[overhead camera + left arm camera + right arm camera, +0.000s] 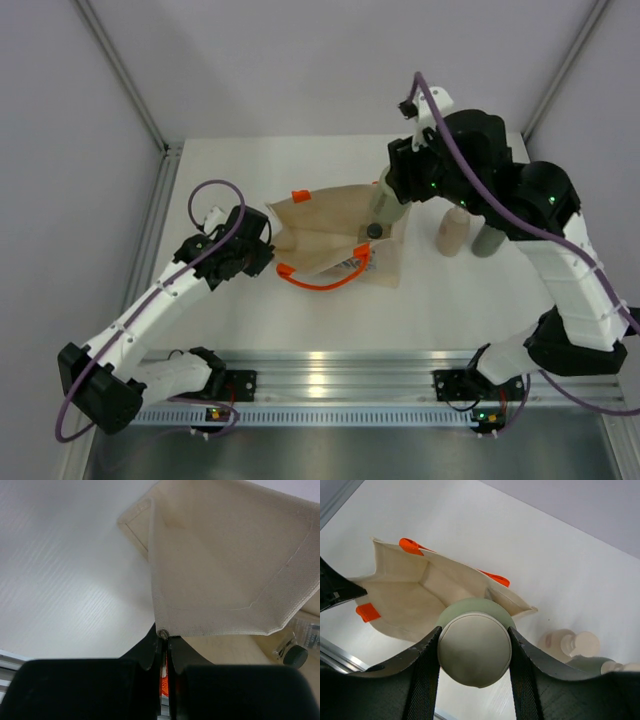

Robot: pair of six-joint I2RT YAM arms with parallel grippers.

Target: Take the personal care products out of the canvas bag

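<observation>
The canvas bag [325, 232] stands upright mid-table, mouth open upwards, orange handle [318, 282] in front. My left gripper [268, 255] is shut on the bag's left edge [165, 630]. My right gripper [388, 200] is shut on a sage bottle with a pale cap [475, 652], held just above the bag's mouth [405, 600]. A dark-lidded clear jar [295, 655] lies in the bag [374, 230]. A tan bottle [452, 232] and a grey-green bottle [487, 240] stand right of the bag; both show in the right wrist view [570, 642] [600, 665]. The silvery tube is not visible.
The white table [250, 170] has a metal frame post along its left side [160, 200] and an aluminium rail at the near edge [330, 375]. The right arm [540, 210] reaches over the two standing bottles.
</observation>
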